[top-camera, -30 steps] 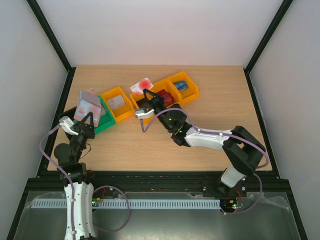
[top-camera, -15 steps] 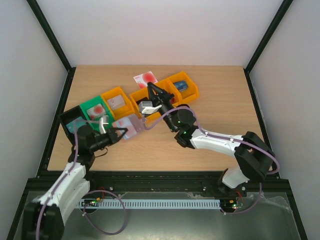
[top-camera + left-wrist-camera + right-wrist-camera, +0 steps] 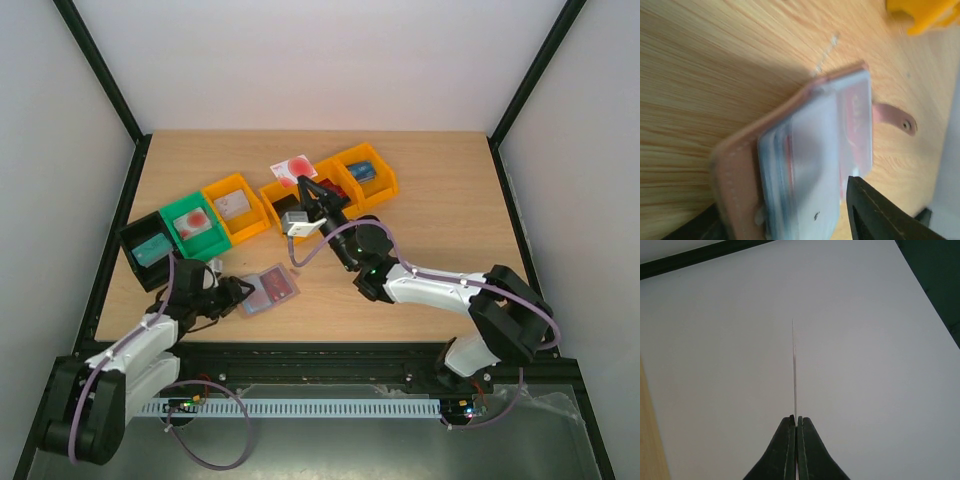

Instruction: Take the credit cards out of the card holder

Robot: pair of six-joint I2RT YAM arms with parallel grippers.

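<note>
The card holder lies open on the table near the front left, tan outside, with clear sleeves and a red card showing. In the left wrist view the card holder sits between my left gripper's parted jaws, and the right fingertip stands just off its sleeves. From above, my left gripper is at the holder's left edge, open. My right gripper is raised over the orange bins, shut on a white and red credit card. In the right wrist view this credit card shows edge-on above my right gripper.
A row of bins runs across the back: a black bin, a green bin, and orange bins, each with a card inside. A corner of an orange bin shows beyond the holder.
My left arm swung the card holder down from over the green bin onto the table front, and its jaws parted. The right gripper shifted slightly, keeping its card.
</note>
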